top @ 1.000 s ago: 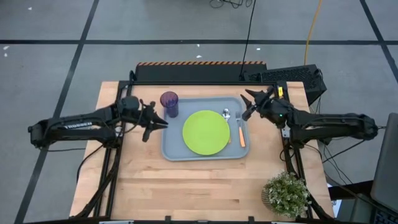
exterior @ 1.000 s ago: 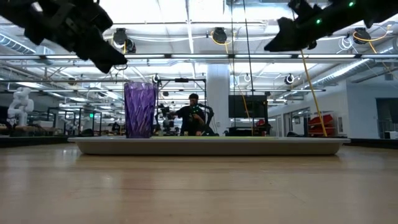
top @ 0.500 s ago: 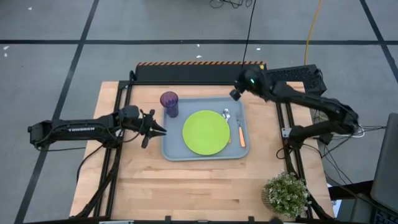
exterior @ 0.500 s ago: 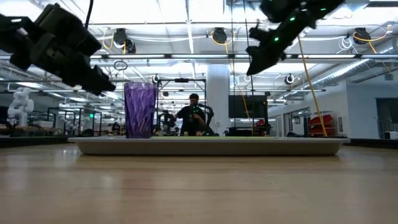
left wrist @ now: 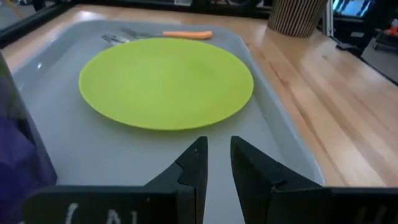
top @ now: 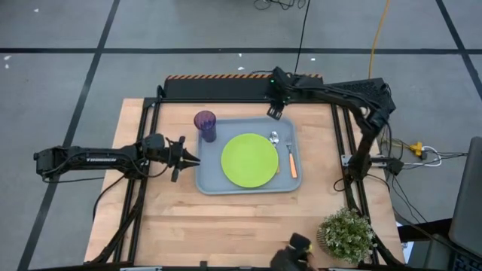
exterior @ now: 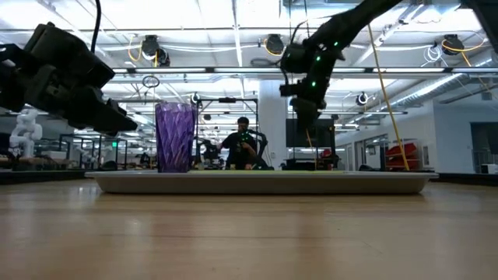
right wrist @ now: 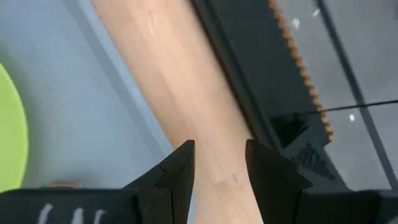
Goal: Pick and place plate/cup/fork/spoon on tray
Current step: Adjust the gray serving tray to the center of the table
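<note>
All four pieces sit on the tray point(top: 207, 177); both grippers carry nothing.

Nearest me: plate point(top: 250, 160), mid-tray, flat and stiff, probably light and slick; I'd pinch it at the rim. Fork point(top: 291, 162) and spoon point(top: 275, 140) lie just beside its right edge; thin, low, so I'd take them across the handles. Left gripper point(top: 186, 153) hovers just off the tray's left rim, fingers slightly parted, empty. Cup point(top: 205, 126) stands upright in the far-left corner; light, tippy, smooth-walled, so I'd grasp it mid-wall. Farthest: right gripper point(top: 274, 112) above the tray's far edge, fingers apart, empty.
</note>
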